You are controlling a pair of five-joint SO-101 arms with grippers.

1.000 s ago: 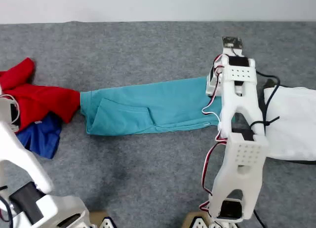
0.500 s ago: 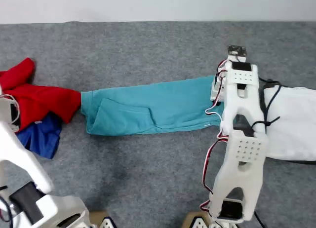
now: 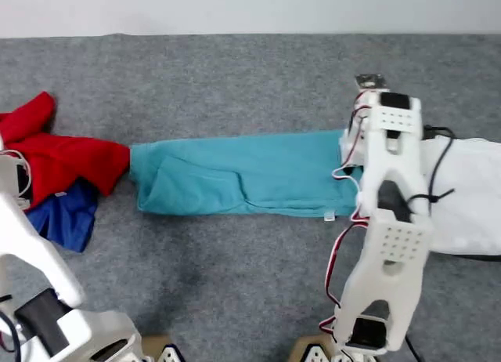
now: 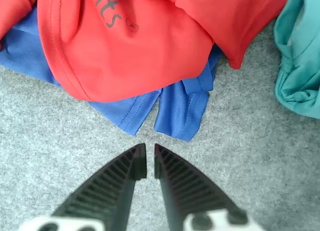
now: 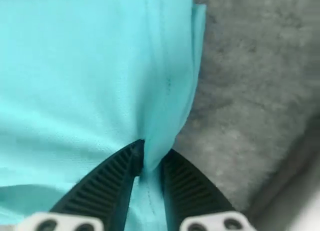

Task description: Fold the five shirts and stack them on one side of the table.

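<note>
A teal shirt (image 3: 243,176) lies stretched in a long band across the middle of the grey table. My right gripper (image 5: 148,160) is shut on its right-hand end, pinching a fold of the teal shirt (image 5: 95,76) between its fingers; in the high view the right arm (image 3: 387,174) stands over that end. A red shirt (image 3: 59,154) lies crumpled at the far left on top of a blue shirt (image 3: 66,213). My left gripper (image 4: 150,163) hangs shut with nothing in it, over bare table just short of the blue shirt (image 4: 180,108) and red shirt (image 4: 130,46).
A white shirt (image 3: 466,193) lies at the right edge, partly under the right arm and its cables. The left arm's base (image 3: 47,315) stands at the front left corner. Grey carpet-like table surface (image 3: 235,284) lies open at the front middle.
The right gripper has closed on the teal shirt's end, and the band lies much as before. The left arm has not moved.
</note>
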